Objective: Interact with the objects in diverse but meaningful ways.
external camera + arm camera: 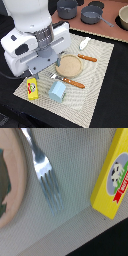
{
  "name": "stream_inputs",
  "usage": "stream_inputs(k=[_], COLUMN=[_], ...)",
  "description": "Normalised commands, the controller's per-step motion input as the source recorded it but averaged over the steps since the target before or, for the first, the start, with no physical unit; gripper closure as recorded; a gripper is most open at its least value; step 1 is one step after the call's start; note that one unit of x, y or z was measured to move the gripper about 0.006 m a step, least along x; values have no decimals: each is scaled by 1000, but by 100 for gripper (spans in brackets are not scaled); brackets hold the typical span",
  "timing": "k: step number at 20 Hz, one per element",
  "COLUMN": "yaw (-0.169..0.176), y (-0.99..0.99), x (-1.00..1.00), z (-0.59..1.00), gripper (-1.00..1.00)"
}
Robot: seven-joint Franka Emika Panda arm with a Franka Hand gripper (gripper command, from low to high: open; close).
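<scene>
One yellow pack (111, 178) bears unreadable red-white print; the hand (37, 70) is open and empty.

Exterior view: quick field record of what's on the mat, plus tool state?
surface: woven placemat on a dark table
centre: round tan plate
yellow pack: near the mat's front corner on the exterior view's left
blue-white box: beside the pack, in front of the plate
fork: orange handle, in front of the plate
knife: behind the plate
white scoop: far mat edge
tool: open and empty
</scene>
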Motion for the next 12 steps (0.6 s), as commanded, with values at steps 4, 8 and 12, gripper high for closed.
stream_inputs(k=[4,8,12], yaw=[148,116,29], y=[-443,-481,-430], x=[123,256,691], z=[69,156,378], gripper=[-100,-100,-100])
